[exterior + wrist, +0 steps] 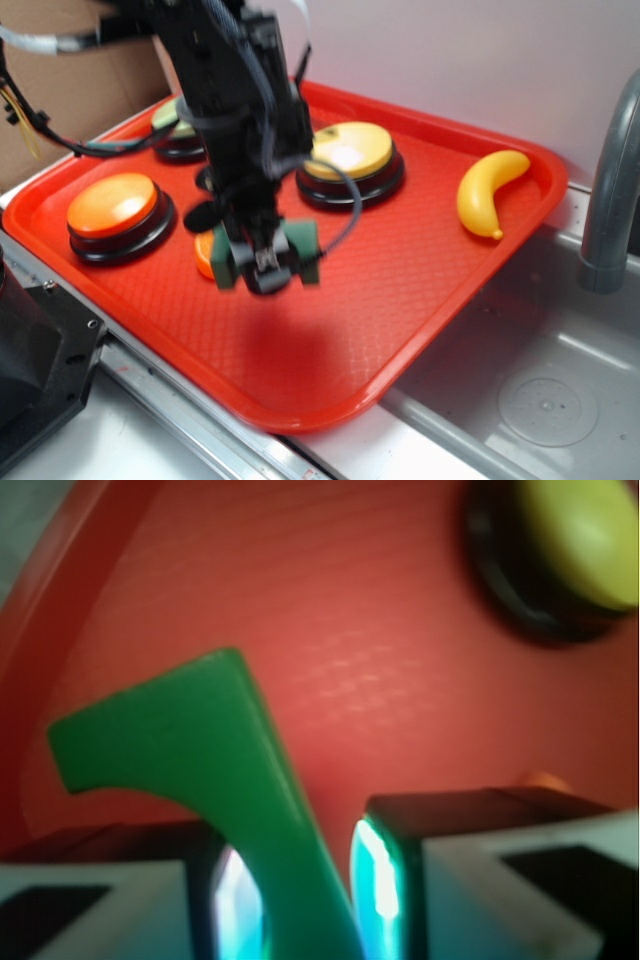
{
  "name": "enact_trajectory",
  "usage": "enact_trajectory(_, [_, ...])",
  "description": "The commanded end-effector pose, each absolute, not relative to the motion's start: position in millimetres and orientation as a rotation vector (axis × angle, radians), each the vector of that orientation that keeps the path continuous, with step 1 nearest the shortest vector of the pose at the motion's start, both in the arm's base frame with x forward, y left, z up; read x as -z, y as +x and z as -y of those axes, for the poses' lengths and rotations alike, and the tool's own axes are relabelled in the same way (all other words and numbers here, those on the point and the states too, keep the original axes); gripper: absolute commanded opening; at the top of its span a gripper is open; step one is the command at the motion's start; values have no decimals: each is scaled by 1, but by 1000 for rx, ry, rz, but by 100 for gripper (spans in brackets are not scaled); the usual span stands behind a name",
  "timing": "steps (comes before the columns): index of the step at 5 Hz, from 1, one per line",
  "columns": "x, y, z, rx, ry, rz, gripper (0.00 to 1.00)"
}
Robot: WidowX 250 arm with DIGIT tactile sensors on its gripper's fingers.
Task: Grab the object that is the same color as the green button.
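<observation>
The object, a dark green arch block (220, 750), sits between my gripper's (300, 890) two fingers, and the gripper is shut on it. In the exterior view the gripper (268, 262) hangs a little above the red tray (400, 290), with the green block (306, 250) sticking out on both sides of it and a shadow underneath. The green button (168, 118) is at the tray's back left, mostly hidden behind the arm.
A yellow-topped button (350, 150) stands behind the gripper and an orange-topped button (112, 205) to its left. An orange slice (205, 254) lies just left of the gripper. A yellow banana (490, 190) lies at the tray's right. A sink basin (540, 400) and grey faucet (610, 190) are beyond.
</observation>
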State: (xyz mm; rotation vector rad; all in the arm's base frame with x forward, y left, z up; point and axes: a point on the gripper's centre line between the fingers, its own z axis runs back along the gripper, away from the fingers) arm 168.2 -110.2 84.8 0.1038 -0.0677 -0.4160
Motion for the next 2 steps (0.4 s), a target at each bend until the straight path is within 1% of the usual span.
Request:
enact_trajectory(1, [-164,177,88,185,122,122,0])
enact_trajectory(2, [-204,176,68,47,129,167,0])
